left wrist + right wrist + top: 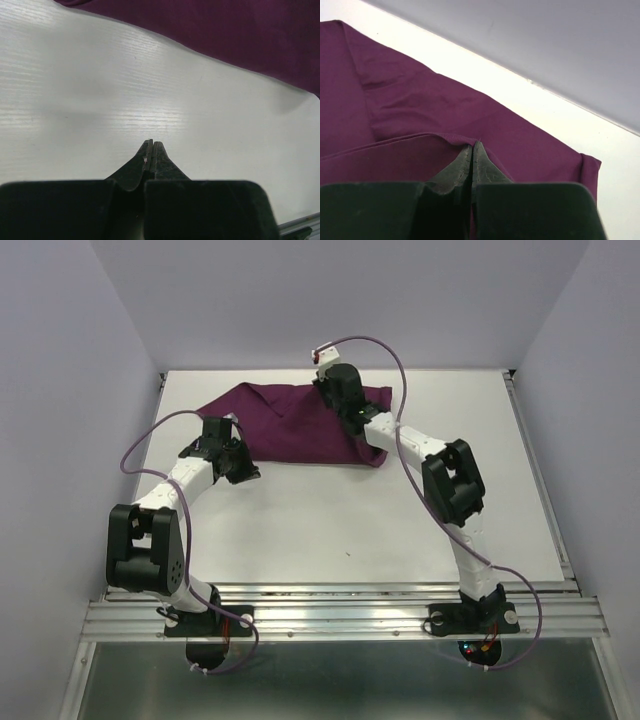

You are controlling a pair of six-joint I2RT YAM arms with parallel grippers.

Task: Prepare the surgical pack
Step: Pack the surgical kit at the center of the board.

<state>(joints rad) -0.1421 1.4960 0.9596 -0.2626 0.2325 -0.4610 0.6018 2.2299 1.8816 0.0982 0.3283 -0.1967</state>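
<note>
Fingers of the right gripper are pressed tight together on my right wrist feed, and a folded edge of the purple cloth wrap runs straight into their tips, so I read that as a pinch on the fabric (the fold looks slightly raised where it meets them). On my left wrist feed the left gripper is clamped shut as well, with nothing between its tips, poised over bare white table; the cloth's near edge crosses the top of that view, apart from the tips. From the overhead camera I see the cloth lying rumpled at the far middle of the table, its left corner tapering to a point and its right end near the back edge. The right arm reaches over the cloth's right part, while the left arm bends in toward the cloth's near left side, its wrist just beside the fabric.
</note>
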